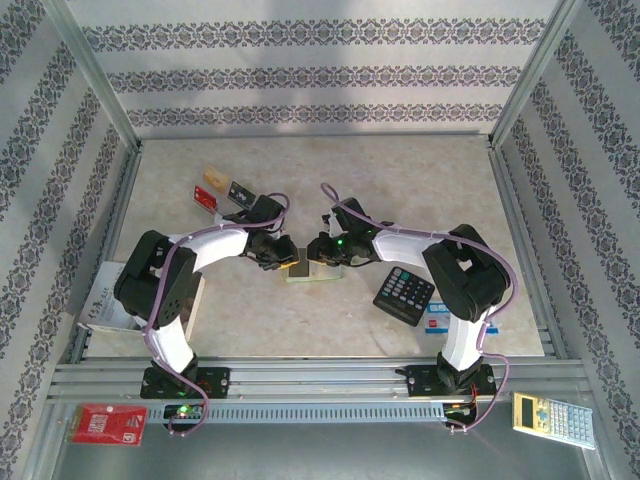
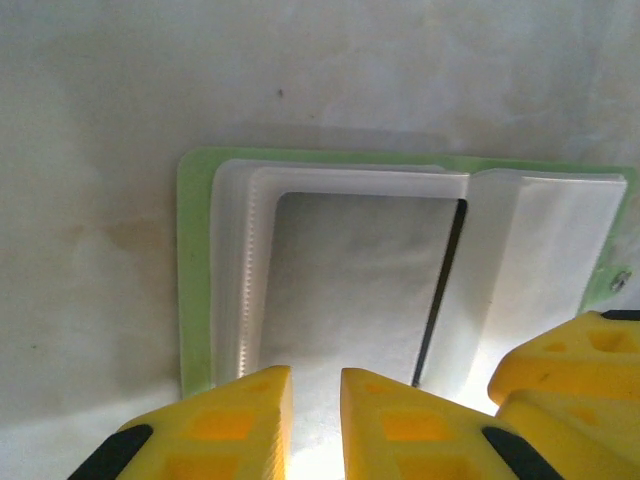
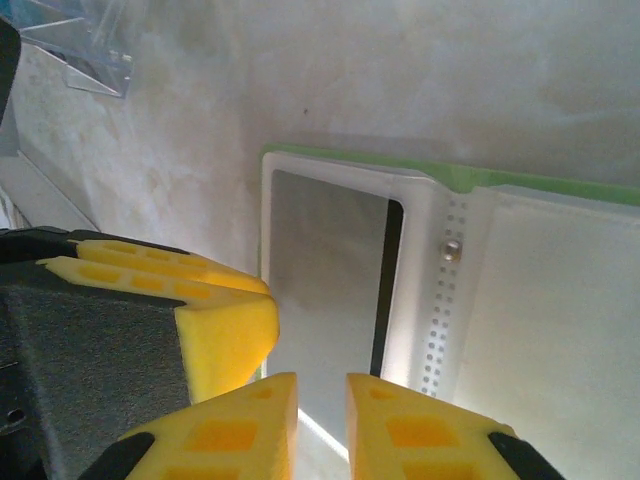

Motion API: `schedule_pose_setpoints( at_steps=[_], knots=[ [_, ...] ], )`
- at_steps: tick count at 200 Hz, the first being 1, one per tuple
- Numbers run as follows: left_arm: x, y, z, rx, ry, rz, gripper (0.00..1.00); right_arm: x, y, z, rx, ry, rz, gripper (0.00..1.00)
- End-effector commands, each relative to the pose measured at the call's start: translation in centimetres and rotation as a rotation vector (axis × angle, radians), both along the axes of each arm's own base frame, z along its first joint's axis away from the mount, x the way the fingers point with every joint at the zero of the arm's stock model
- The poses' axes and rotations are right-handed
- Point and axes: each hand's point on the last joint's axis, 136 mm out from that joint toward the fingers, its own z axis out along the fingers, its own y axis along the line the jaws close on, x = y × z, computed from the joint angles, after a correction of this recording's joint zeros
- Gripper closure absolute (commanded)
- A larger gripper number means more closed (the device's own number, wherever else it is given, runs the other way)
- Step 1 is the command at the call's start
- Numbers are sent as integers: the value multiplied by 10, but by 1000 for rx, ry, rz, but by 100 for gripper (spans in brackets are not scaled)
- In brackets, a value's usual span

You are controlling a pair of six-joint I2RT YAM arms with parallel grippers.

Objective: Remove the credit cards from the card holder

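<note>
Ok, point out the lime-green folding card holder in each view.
Top external: lime-green folding card holder mid-picture, between the left end effector and right end effector.
Left wrist: card holder opened flat across the middle.
Right wrist: card holder from centre to right edge.
Shared landmark: thin dark strip beside the clear pocket, in both wrist views.

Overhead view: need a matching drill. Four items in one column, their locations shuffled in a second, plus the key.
Items
1. lime-green folding card holder
2. black rectangular calculator
3. red flat packet
4. pale-yellow calculator

Locations
A. off the table, bottom right
B. table centre, lying open
C. on the table, right of centre
D. off the table, bottom left

Pairs: 1-B, 2-C, 3-D, 4-A
</note>
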Motion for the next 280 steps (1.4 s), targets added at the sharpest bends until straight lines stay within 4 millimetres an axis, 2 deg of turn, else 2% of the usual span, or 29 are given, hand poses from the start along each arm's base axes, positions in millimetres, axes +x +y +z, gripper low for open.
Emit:
schedule_pose_setpoints(
  at_steps=[1, 22, 68, 94, 118, 139, 153, 191, 208, 280],
  knots=[
    [-6, 1, -6, 27, 26, -11, 80, -5, 2, -15, -11, 38, 4, 78],
    [-6, 2, -3, 28, 21, -12, 79, -5, -1, -22, -25, 49, 0, 77],
    [-1, 4, 21, 26, -43, -8, 75, -7, -6, -36, -52, 80, -12, 77],
    [-4, 9, 9, 61, -13, -8, 72, -6, -6, -36, -54, 77, -11, 77],
    [-4, 1, 3, 13, 4, -9, 70, -6, -6, -36, -53, 76, -11, 77],
    [-4, 1, -4, 22, 17, -11, 69, -7, -7, -38, -56, 79, -10, 77],
    [-5, -5, -5, -6, 23, -22, 74, -8, -7, -38, -56, 82, -9, 77],
    [-6, -8, -14, -26, 46, -12, 75, -8, -7, -40, -54, 86, -7, 77],
    [-7, -10, -15, -41, 48, -8, 78, -9, -6, -40, -50, 89, -6, 77],
    [-17, 3, -33, 41, 96, 3, 85, -4, -8, -32, -15, 71, -16, 85]
  ],
)
